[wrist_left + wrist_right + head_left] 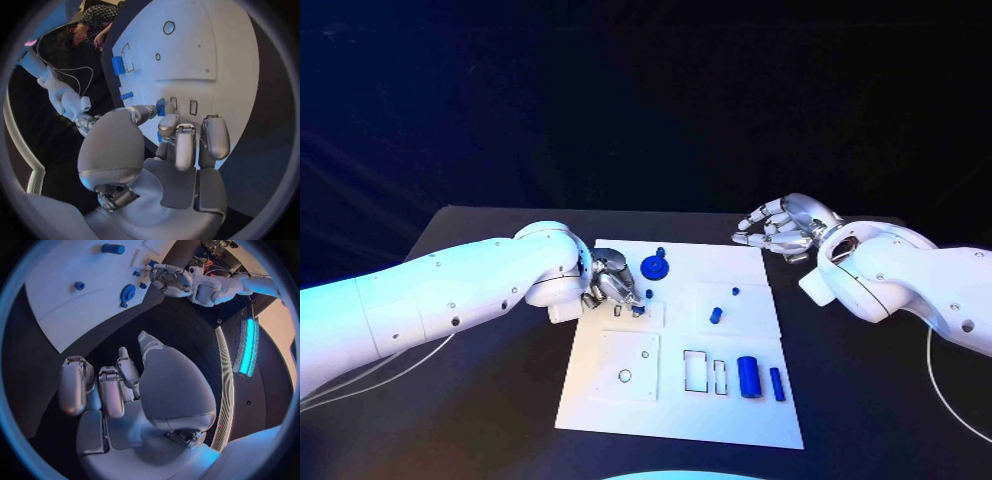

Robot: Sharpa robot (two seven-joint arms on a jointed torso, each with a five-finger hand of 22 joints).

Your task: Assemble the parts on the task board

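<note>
The white task board (682,400) lies in the middle of the black table. My left hand (615,283) is over the board's far left part and pinches a small blue part (160,106) between thumb and finger, close above small rectangular slots (193,107). A round blue gear (655,267) sits on the board just beyond that hand. Two small blue pieces (715,314) lie near the board's middle. A blue cylinder (749,376) and a blue bar (776,383) lie at the near right. My right hand (783,228) hovers off the board's far right corner, fingers loosely bent, holding nothing.
Two outlined round holes (625,376) mark the board's near left plate. Black table (488,400) surrounds the board on both sides. In the right wrist view the gear (128,292) and my left hand (165,275) lie across the board (62,305) from my right hand (119,385).
</note>
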